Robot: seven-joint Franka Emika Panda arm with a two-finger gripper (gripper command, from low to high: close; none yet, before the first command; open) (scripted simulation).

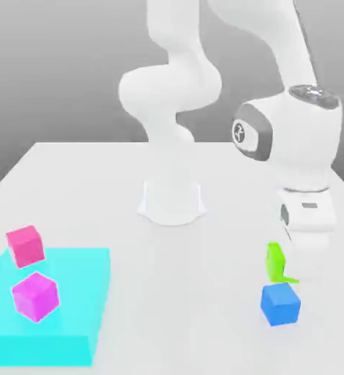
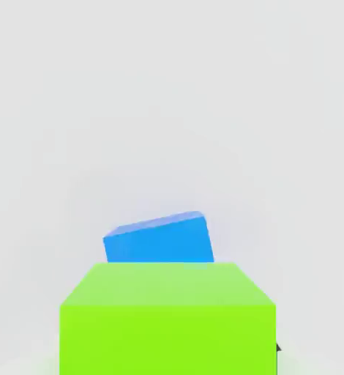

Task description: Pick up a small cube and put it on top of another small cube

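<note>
The white bench (image 1: 204, 293) carries everything, and on the exterior view's left a flat cyan slab (image 1: 72, 307) bears a magenta cube (image 1: 36, 296) with a pink cube (image 1: 25, 244) at its far edge, both well apart from the work. The arm (image 1: 299, 146) hangs over the blue cube (image 1: 280, 304), presumably lining up the stack. Its jaws (image 1: 281, 269) are clamped narrowly on the lime-green cube (image 1: 276, 262), which is held tilted just above the blue one.

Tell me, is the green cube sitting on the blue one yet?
Not yet. The green cube hangs tilted beside and above the blue cube, under the gripper.
</note>
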